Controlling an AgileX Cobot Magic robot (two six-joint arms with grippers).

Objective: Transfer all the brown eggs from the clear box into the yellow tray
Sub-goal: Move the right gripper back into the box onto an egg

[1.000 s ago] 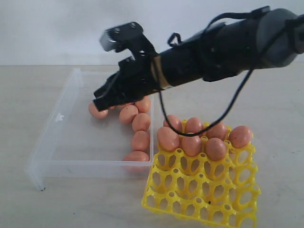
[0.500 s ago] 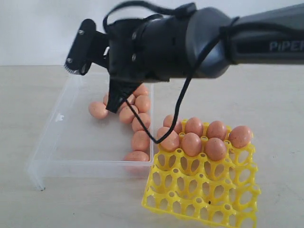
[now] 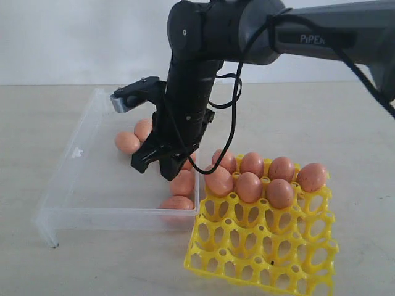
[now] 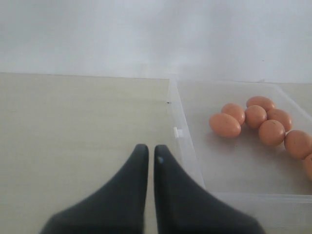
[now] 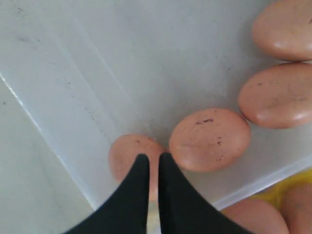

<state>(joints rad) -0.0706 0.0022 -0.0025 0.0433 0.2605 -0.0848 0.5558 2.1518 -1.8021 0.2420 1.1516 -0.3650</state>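
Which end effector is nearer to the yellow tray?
Right. The right end effector hangs over eggs in the clear box beside the yellow tray; the left end effector is outside the box's opposite wall.

Lab bench: bare tabletop [image 3: 92, 265], white wall [image 3: 62, 37]

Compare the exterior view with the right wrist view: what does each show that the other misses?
Exterior only: the whole yellow tray, with seven eggs in its far cups and the nearer cups empty, plus the clear box in full outline. Right wrist only: the right gripper shut and empty, its tips over one speckled egg by the box wall. Both: brown eggs lying in the box, with the gripper above them.
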